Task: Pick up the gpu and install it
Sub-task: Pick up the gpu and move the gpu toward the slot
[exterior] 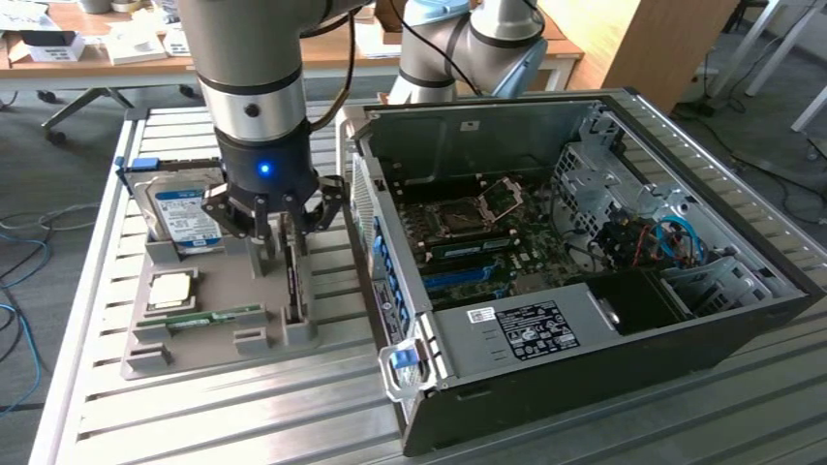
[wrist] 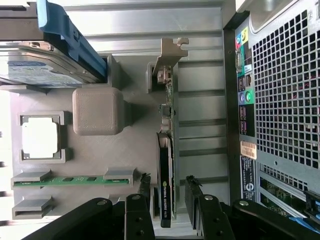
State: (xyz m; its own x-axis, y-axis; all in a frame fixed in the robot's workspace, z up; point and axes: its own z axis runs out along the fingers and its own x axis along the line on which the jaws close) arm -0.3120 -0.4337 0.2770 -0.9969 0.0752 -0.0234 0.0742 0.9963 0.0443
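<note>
1. A slatted desk (exterior: 194, 426) carries everything;
2. an open computer case (exterior: 582, 397) lies toward the exterior view's right;
3. a grey tray (exterior: 220, 281) sits just beside it, holding a hard drive (exterior: 181, 213);
4. the gpu (exterior: 294, 291) stands on edge in the tray, on the side nearest the case;
5. the fingers (wrist: 192, 200) are parted, straddling the gpu, gripping nothing.

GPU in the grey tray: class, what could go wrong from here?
The hand straddles the thin gpu with gaps on both sides; closing off-centre might tilt it in its slots. Its metal bracket sits against a post of the tray and might snag. The computer case stands close and could be struck.
</note>
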